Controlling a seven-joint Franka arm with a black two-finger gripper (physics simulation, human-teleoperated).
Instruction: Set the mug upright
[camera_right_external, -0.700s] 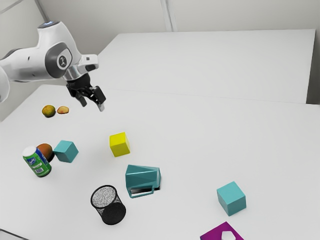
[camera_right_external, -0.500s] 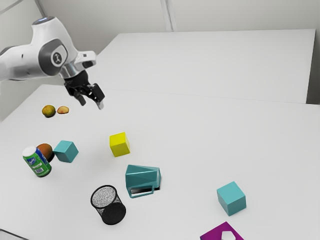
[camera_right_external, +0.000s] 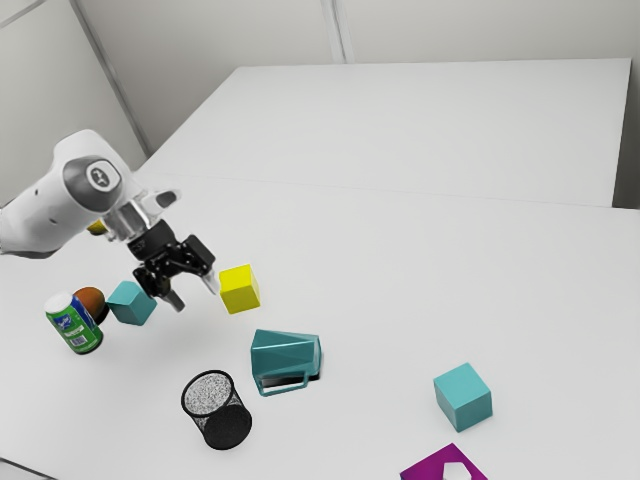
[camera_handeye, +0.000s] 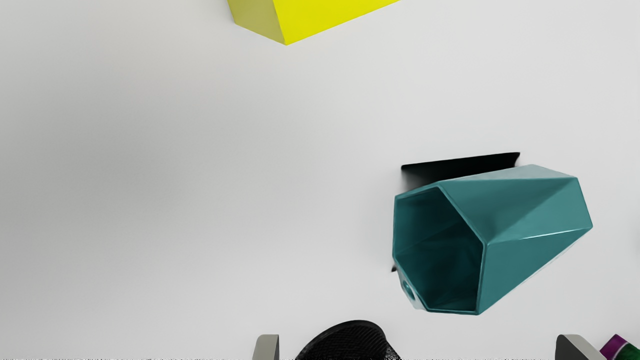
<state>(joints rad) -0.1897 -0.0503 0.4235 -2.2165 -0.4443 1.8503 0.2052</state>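
Tipped mug (camera_right_external: 286, 350) apart from pincer (camera_right_external: 196, 293), toward exterior view's right.

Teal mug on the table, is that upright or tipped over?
Tipped over. The mug lies on its side on the table; the wrist view shows its open mouth facing sideways, not up.

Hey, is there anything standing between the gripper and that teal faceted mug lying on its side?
Nothing visible stands between the open black two-finger gripper and the teal faceted mug. The yellow cube and black mesh cup flank that path, so a low approach might pass near them.
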